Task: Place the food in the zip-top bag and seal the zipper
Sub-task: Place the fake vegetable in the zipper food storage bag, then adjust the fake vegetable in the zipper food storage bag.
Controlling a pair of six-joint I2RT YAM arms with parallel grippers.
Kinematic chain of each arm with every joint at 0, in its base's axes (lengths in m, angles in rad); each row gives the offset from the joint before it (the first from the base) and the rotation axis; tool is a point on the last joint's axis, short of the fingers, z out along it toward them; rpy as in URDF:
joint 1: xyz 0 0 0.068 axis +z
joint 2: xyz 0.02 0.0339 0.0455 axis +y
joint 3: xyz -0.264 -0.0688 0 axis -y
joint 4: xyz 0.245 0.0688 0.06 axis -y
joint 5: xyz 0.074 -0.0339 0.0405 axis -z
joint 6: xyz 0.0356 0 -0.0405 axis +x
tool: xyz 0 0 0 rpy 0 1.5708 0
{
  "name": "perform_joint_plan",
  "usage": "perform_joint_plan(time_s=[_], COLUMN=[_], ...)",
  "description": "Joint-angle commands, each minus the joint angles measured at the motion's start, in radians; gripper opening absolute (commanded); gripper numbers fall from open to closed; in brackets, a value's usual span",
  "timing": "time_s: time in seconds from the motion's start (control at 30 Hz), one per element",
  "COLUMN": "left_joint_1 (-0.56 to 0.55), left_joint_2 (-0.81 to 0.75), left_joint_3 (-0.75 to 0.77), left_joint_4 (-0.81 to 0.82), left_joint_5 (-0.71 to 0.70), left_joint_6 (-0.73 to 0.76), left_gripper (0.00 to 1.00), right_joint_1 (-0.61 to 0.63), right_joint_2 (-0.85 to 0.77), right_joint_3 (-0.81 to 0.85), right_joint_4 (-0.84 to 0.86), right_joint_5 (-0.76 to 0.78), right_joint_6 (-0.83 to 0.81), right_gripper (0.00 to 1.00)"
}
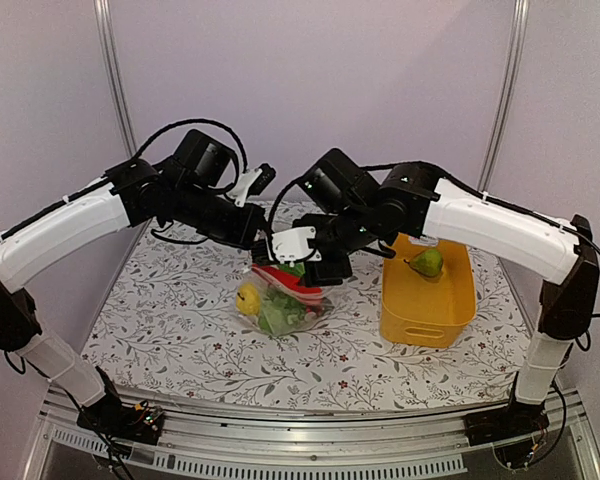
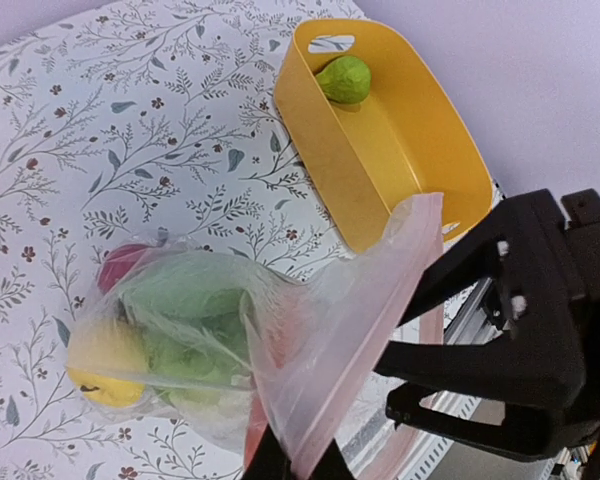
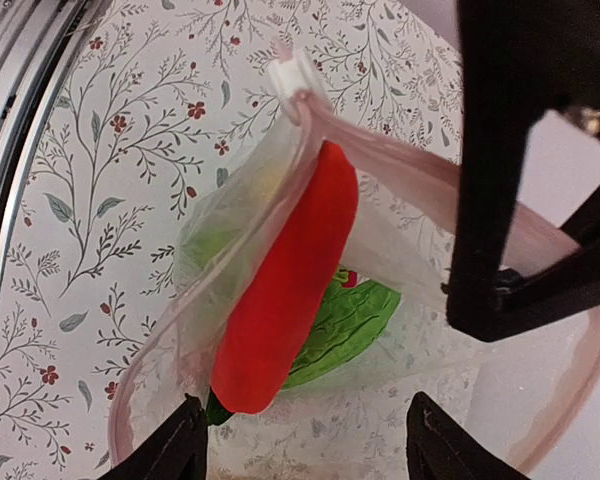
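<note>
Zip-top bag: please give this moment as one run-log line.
left claw: shut on zip-top bag rim | right claw: open above mouth | carrot: in bag | pear: in yellow basket | seal: not done

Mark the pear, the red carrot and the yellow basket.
pear (image 1: 427,263), top external view, middle of its body.
red carrot (image 3: 290,280), right wrist view, middle of its length.
yellow basket (image 1: 398,312), top external view, near outer wall.

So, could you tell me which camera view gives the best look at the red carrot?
The right wrist view: the carrot shows nearly full length in the zip-top bag's open mouth. The top external view shows only a partly hidden red sliver; the left wrist view shows just a faint reddish tint through the plastic.
</note>
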State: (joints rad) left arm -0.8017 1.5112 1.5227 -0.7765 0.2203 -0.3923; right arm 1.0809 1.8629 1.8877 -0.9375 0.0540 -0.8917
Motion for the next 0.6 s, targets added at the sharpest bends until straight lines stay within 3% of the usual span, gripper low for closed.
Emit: perform_joint_plan(time_s=[0.0,0.3,0.57], left_joint_1=[0.018,0.018,0.018], left_joint_2=[-0.023,-0.048,-0.099], left_joint_3=[0.011,0.016,-0.009], left_joint_4=[0.046,0.056,0.125], left_joint_5=[0.006,0.046,0.101], left_joint_6=[0.01,-0.008,-0.04], left_gripper=[0.03,0.03,0.04], right_joint_1=[0.002,0.002,0.002], right_joint_2=[-0.074,-0.015,0.04], right_joint_3=[-0.07,-0.09,-0.102], right_joint_4=[0.1,0.161,0.249], right_joint_5=[-0.044,-0.139,-0.166], right_joint_6=[0.015,0.067,0.129], right_gripper=[0.66,0.61,0.42])
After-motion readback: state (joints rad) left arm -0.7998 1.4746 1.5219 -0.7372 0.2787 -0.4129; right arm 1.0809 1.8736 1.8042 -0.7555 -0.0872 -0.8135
